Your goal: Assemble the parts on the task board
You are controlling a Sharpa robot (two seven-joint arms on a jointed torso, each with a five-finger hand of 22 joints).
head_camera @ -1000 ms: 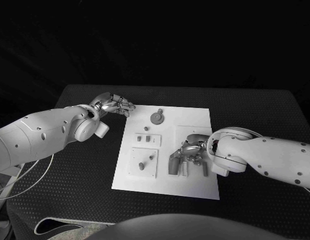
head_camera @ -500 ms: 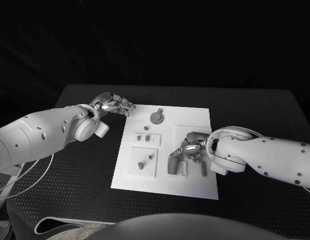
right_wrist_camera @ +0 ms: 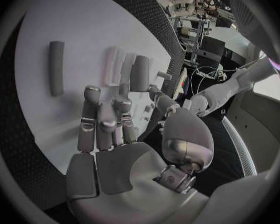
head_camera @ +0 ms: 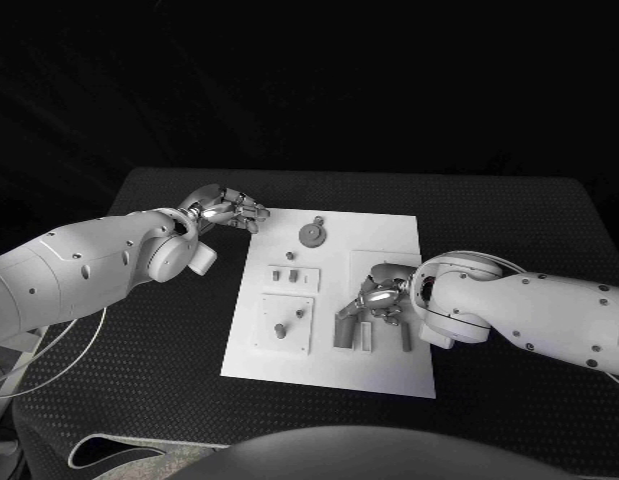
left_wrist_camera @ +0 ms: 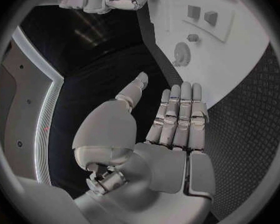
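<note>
Black textured table [head_camera: 136,400] fills the scene under a dark room, with the white task board [head_camera: 396,375] lying flat at its middle, long side running away from the robot.

At the board's near right part, the right hand [head_camera: 378,305] hangs low over the plate, fingers pointing down and slightly apart, with a grey block between thumb and index finger. In the right wrist view its fingertips [right_wrist_camera: 90,92] sit just above the white surface, near a few upright parts [right_wrist_camera: 139,73] and well apart from a loose grey bar [right_wrist_camera: 56,67] lying flat. Whether any fingertip actually touches the board cannot be told. This placement suggests the hand is lining up to pick or seat one of those pieces.

The left hand [head_camera: 230,212] waits off the board's far left corner, above the bare table, holding nothing; in the left wrist view its fingers [left_wrist_camera: 180,114] lie straight and side by side, thumb apart. It seems parked there to leave the work area free.

Other parts rest on the board: a round gear-like piece [head_camera: 314,235] near the far edge, small pegs [head_camera: 293,275] in a raised block below it, and two more on a square block [head_camera: 288,325] nearer the robot.
</note>
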